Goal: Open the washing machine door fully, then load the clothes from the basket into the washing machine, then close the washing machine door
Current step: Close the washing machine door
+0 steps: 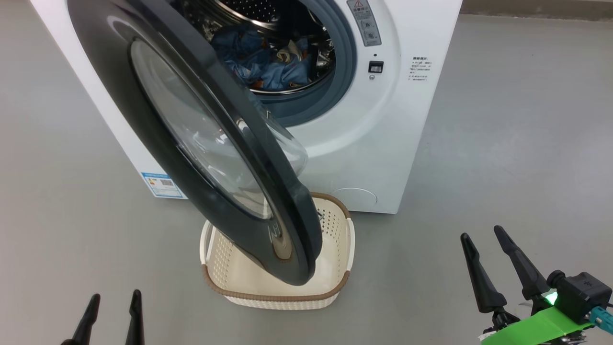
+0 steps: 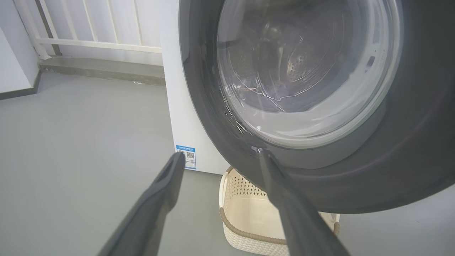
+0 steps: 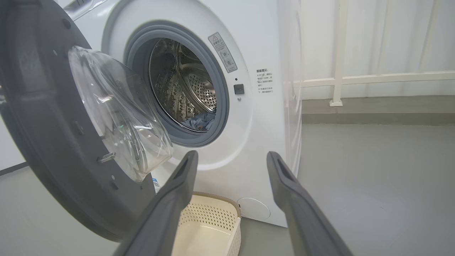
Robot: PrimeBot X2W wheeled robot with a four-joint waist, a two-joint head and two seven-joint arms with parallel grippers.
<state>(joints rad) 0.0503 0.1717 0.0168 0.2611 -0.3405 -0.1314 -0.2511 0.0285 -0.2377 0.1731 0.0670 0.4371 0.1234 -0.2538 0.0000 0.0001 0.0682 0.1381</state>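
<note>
Washing machine door [image 1: 206,143] stands roughly half open, swung out from its hinge on the left side, and both claws sit on the near side of it with nothing in them. Down at the near left, the left claw [image 1: 116,296] has its two dark fingers spread apart, pointing toward the door. In the left wrist view one fingertip lines up with the door's black rim [image 2: 408,160], though I cannot tell from there whether it touches. Over at the near right, the right claw [image 1: 481,233] is spread as well, fingers tilted up and a little left, well apart from the door. A green band [image 1: 536,328] wraps the arm just behind it.

Between the two claws and a little farther off, the basket [image 1: 278,297] sits on the grey floor [image 1: 503,143], just in front of the washing machine [image 1: 383,134]. The door's lower edge hangs over the basket, whose cream bottom shows in the right wrist view. The door's glass bowl [image 3: 121,113] bulges toward the opening. Past the grey gasket [image 1: 342,72], the clothes [image 1: 268,67] lie bunched in the bottom of the steel drum [image 3: 185,85], blue with a bit of cream and orange. A blue label sticker [image 1: 163,184] is stuck low on the machine's left side, and a white railing [image 3: 373,79] runs along the far wall
</note>
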